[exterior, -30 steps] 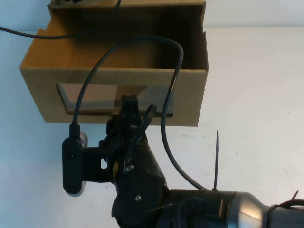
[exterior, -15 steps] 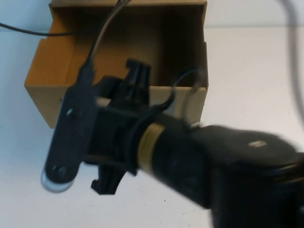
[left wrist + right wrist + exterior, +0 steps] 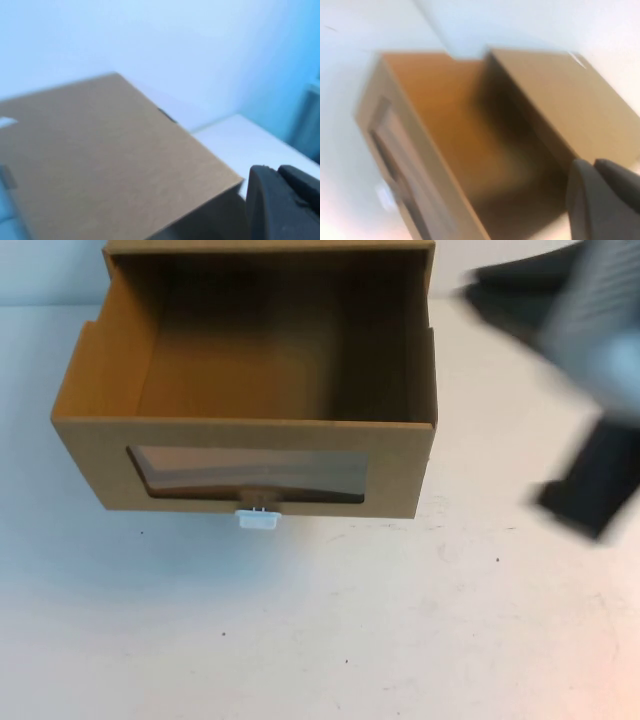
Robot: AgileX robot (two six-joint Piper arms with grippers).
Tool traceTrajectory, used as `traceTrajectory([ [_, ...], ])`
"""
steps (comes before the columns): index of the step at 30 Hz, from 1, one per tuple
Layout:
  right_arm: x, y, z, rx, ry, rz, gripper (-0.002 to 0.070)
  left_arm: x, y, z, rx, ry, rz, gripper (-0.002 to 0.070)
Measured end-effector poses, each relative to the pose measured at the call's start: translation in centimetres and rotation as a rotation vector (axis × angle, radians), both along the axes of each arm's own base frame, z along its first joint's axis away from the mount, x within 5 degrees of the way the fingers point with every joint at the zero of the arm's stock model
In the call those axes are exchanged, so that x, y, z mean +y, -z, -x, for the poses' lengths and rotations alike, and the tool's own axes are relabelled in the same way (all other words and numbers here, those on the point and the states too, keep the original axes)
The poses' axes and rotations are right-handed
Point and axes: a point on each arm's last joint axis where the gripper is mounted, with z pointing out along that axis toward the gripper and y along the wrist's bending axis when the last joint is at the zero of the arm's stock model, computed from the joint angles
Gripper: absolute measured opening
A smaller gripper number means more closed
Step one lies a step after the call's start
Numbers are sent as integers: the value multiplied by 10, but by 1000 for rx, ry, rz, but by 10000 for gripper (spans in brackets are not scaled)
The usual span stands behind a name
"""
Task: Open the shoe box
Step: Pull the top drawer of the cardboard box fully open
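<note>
The shoe box (image 3: 245, 455) is sitting open on the counter (image 3: 330, 640), left of centre, with its windowed front facing near. The right claw (image 3: 602, 195), closed and empty, is hovering right of it. The left claw (image 3: 282, 200) is hovering beside the box; I cannot tell its state.

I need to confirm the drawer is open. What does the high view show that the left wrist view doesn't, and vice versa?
Only the high view: the drawer pulled out and empty, its windowed front with a white pull tab, and the right arm blurred over the table's right side. The right gripper, shut, shows only in the right wrist view.
Only the left wrist view: a plain outer panel close up, with the left gripper in the foreground.
Both: the cardboard shoe box on the white table.
</note>
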Motion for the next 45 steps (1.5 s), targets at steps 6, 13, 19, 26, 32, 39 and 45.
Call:
traceTrajectory([
  [6, -79, -17, 25, 56, 26, -158, -13, 19, -36, 100, -120, -125, -81, -4],
  [13, -142, 16, 44, 95, 38, -271, -13, 30, -8, 210, -141, -159, -90, -4],
  [19, -155, 47, 48, 113, 48, -251, -13, 40, 71, 272, -199, -237, -15, -4],
  [26, -149, 65, 52, 230, 8, -255, -13, 47, 155, 282, -220, -322, 46, -4],
  [32, -145, 69, 55, 294, -22, -263, -13, 47, 192, 258, -125, -343, 33, -4],
  [39, -145, 69, 55, 301, -24, -266, -13, 46, 226, 240, -8, -357, 22, -4],
  [45, -145, 70, 55, 302, -24, -265, -13, 57, 226, 223, -129, -520, 215, -4],
])
